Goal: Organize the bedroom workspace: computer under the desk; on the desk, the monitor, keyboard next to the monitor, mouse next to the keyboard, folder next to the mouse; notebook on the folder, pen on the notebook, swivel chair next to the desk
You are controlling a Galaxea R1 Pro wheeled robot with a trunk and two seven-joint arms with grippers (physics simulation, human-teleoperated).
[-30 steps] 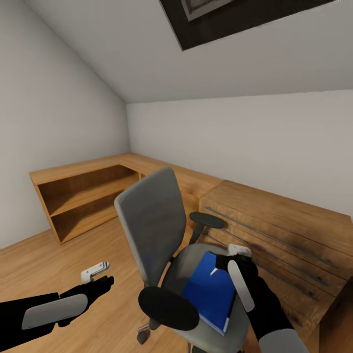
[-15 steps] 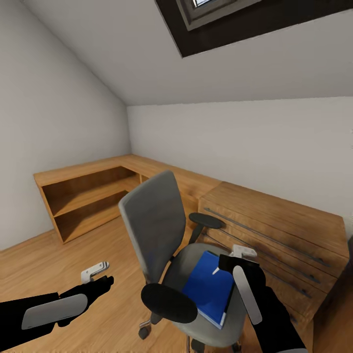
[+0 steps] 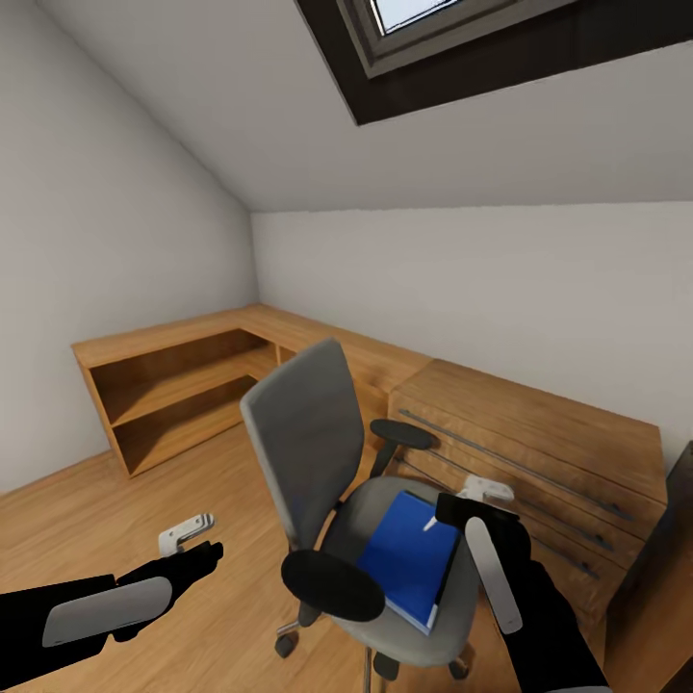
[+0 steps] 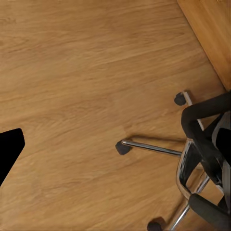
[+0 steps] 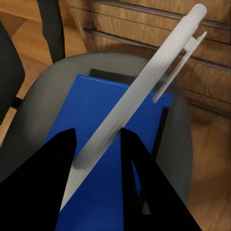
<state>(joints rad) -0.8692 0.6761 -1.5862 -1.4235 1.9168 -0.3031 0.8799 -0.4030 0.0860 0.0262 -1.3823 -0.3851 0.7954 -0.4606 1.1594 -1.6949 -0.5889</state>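
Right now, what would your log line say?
right end effector: shut on pen | over folder on chair | left end effector: holds nothing, low over floor

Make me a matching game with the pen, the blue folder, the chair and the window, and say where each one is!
Things:
1. pen
2. folder
3. chair
4. window

Places:
A. lying on the chair's seat
B. standing on the wood floor beside the wooden drawers
C. set in the sloped ceiling
D. between the fingers of the right gripper

Pairs: 1-D, 2-A, 3-B, 4-C
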